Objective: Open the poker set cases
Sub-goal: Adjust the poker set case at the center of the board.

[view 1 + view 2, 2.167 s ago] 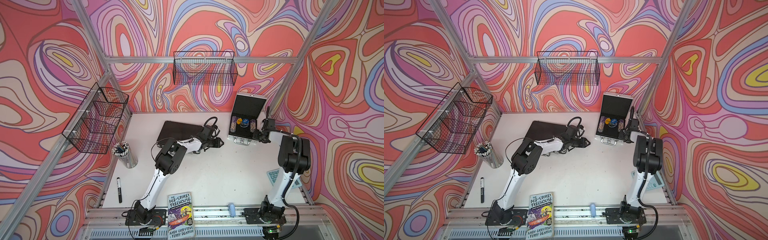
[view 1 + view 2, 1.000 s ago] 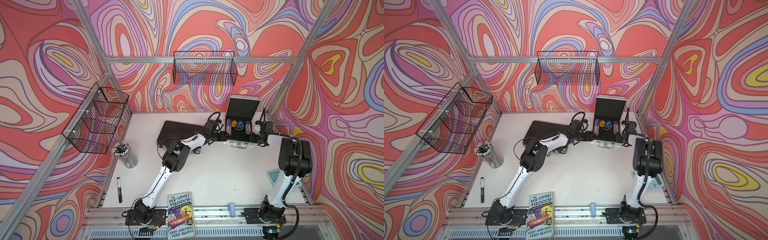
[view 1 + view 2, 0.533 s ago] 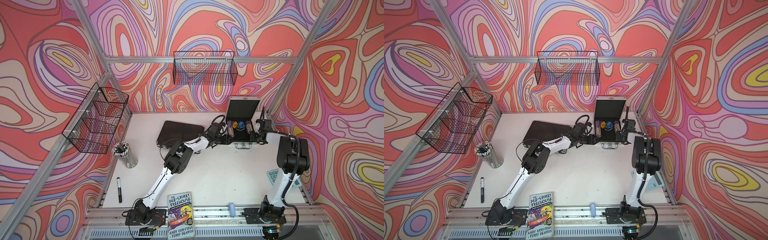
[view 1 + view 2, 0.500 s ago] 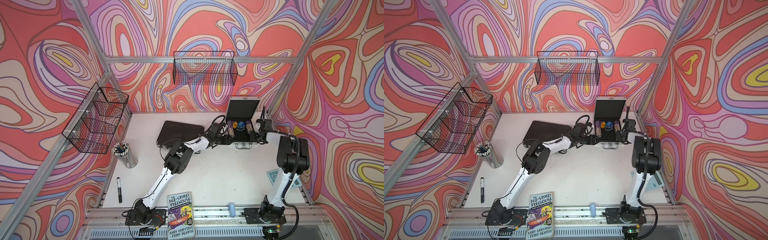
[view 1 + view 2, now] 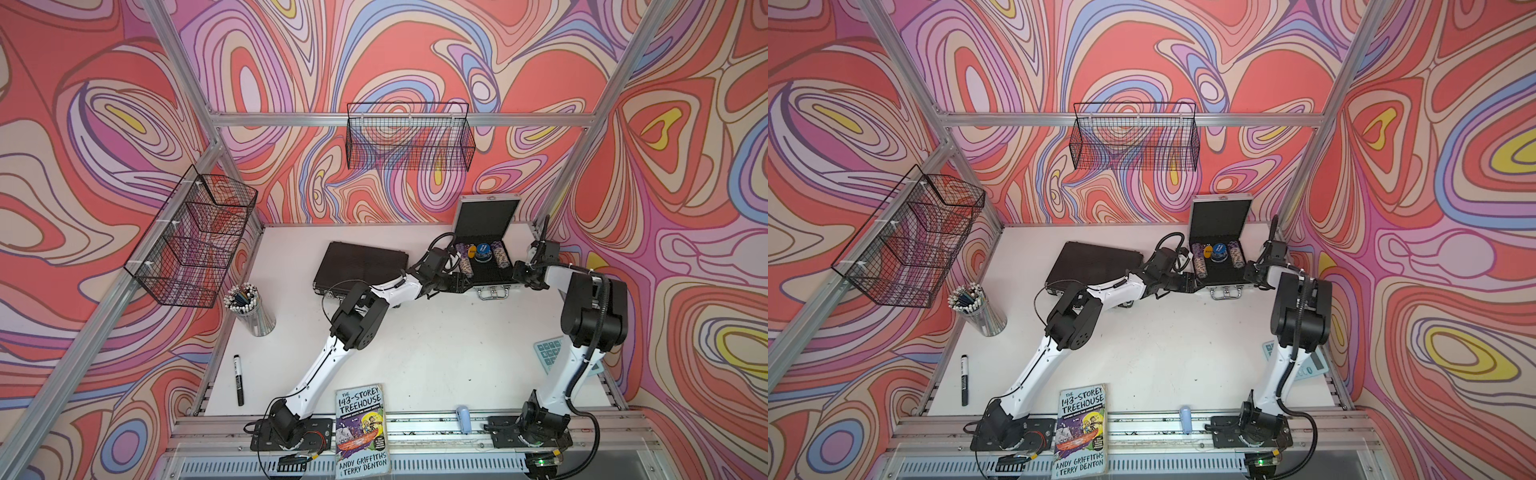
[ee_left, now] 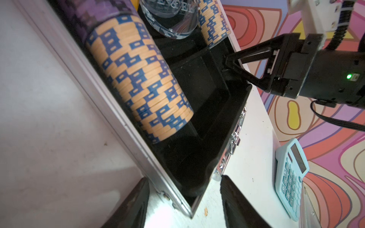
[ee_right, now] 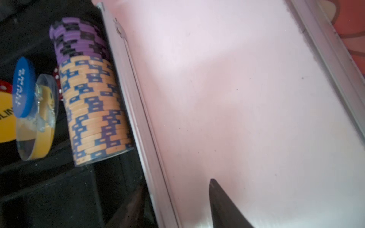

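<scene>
The left gripper [image 6: 184, 177] is seen released. Its jaws are spread to either side of the silver case's [image 5: 485, 218] near corner on the left arm's side, and bare table [image 5: 436, 357] shows between each finger and the metal. The right gripper [image 7: 176, 183] is likewise unclenched, with the case's opposite side wall lying between its parted jaws (whether a finger touches that wall cannot be made out).

The silver case is set at the far right of the table and is already open. Its lid [image 5: 1221, 218] is raised upright toward the back wall, and black lining is shown inside. Two rows of chips [image 6: 138, 79] are laid along the side walls, with a blue disc [image 7: 23, 86] between them. Its handle [image 5: 493, 293] is turned toward the robot.

The black case [image 5: 359, 266] lies flat and shut just to the left of the silver one. Its near right corner is crossed by the left arm.

A calculator [image 6: 290, 173] is seen at the table's right edge, partly hidden by the right arm. A book [image 5: 362, 430] rests on the front rail between the arm bases.
</scene>
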You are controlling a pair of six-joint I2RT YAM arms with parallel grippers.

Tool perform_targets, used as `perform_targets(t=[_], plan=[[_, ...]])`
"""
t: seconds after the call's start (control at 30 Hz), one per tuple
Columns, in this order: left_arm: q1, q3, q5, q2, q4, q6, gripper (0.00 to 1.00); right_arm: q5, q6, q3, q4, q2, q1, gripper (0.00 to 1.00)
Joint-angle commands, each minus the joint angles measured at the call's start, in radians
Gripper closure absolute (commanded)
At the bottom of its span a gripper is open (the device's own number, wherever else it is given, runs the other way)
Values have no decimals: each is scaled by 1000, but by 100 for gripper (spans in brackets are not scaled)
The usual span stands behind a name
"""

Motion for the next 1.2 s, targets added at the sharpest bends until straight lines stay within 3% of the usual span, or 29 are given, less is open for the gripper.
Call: perform_targets(t=[0.0, 0.2, 0.57, 1.17], plan=[[5, 34, 7, 15, -20, 6, 41, 26, 23, 10, 7, -27, -1, 47], [25, 34, -3, 15, -15, 10, 41, 1, 43, -14, 37, -44, -1, 48], [41, 147, 3, 88, -40, 2, 40, -96, 132, -90, 97, -45, -1, 62], [43, 290, 8, 175, -76, -15, 38, -71, 295, -122, 161, -56, -4, 68]])
